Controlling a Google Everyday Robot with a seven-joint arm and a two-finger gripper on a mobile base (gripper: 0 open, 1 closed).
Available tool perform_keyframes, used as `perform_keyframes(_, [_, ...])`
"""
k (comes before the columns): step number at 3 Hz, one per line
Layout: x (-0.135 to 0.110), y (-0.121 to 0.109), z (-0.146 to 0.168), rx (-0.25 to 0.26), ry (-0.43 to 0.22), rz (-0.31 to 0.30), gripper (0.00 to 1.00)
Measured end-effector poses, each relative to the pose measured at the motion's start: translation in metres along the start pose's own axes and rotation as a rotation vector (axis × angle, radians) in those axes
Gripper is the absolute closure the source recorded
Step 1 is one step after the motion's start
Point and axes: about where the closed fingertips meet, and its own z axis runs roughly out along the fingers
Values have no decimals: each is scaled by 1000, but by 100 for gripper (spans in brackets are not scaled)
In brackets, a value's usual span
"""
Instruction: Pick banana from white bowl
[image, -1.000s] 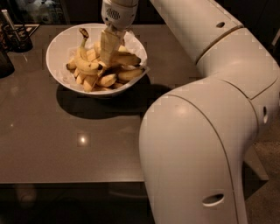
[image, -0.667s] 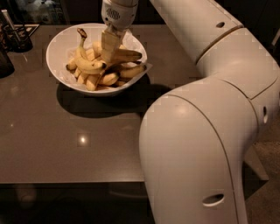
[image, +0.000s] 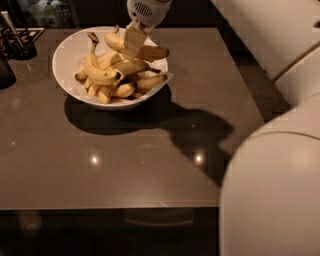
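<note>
A: Where is the gripper (image: 131, 49)?

B: In the upper middle of the frame, hanging at a tilt over the white bowl (image: 64, 56). Its 2 fingers are clamped across the banana (image: 155, 52), near the middle of its length.

A: And the banana itself?

B: It lies roughly level in the grasp, above the back right part of the bowl. Its brownish end points right and its other end pokes out to the left of the fingers. It looks to be sitting a little above the pile (image: 107, 76), though I cannot tell whether its underside touches the fruit below.

A: So the step in hand is the lift?

B: That is my reading. The grasp is made, and the fruit now has to clear the rim. I would raise it straight up, slowly, with no sideways drift until it is well above the bowl.

A: What could spoil it?

B: The hold is across a curved, smooth skin, so a jerk may let it roll or slide out. The slim banana (image: 94, 59) with the long upright stem stands just left, and a swing that way could snag it. Squeezing harder would bruise the fruit, so steady pressure suits better.

A: Anything else nearby?

B: The brown table (image: 150, 160) under the bowl, some dark objects at the upper left, and the robot's white arm (image: 272, 195) at the lower right.
</note>
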Motion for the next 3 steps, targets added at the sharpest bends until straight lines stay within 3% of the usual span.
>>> perform_keyframes(1, [9, 13, -19, 37, -69, -74, 100])
perform_keyframes(3, [12, 13, -17, 38, -67, -78, 100])
